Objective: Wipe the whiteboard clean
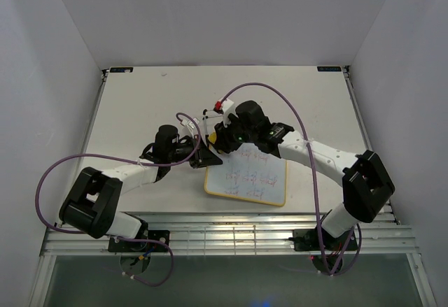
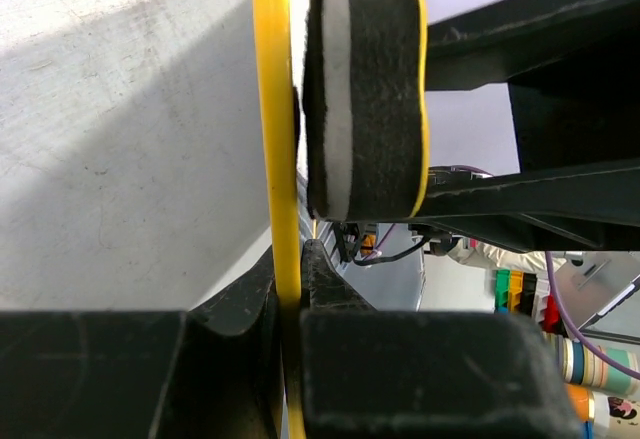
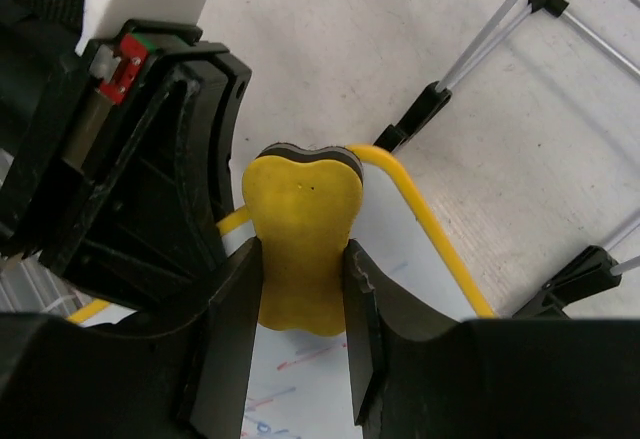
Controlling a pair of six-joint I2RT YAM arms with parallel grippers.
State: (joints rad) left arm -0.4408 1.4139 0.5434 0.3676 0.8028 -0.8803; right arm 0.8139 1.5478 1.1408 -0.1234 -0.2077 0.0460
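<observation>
The whiteboard [image 1: 262, 181], white with a thin yellow frame, is propped up at a slant in front of both arms and carries faint pink and blue scribbles. My left gripper [image 1: 207, 157] is shut on its upper left edge. In the left wrist view the yellow frame [image 2: 272, 109] runs straight up from between those jaws [image 2: 288, 279]. My right gripper [image 3: 300, 259] is shut on the yellow eraser [image 3: 305, 209] by its two sides. The eraser's black felt [image 2: 365, 99] rests against the board face [image 3: 390, 219] near that same corner. Scribbles show just below the eraser.
A black wire stand [image 3: 470, 59] with silver rods lies on the table [image 1: 140, 104] just beyond the board's corner. Grey walls close in the table on three sides. Purple cables loop from both arms. Coloured items [image 2: 520, 294] sit off the table's edge.
</observation>
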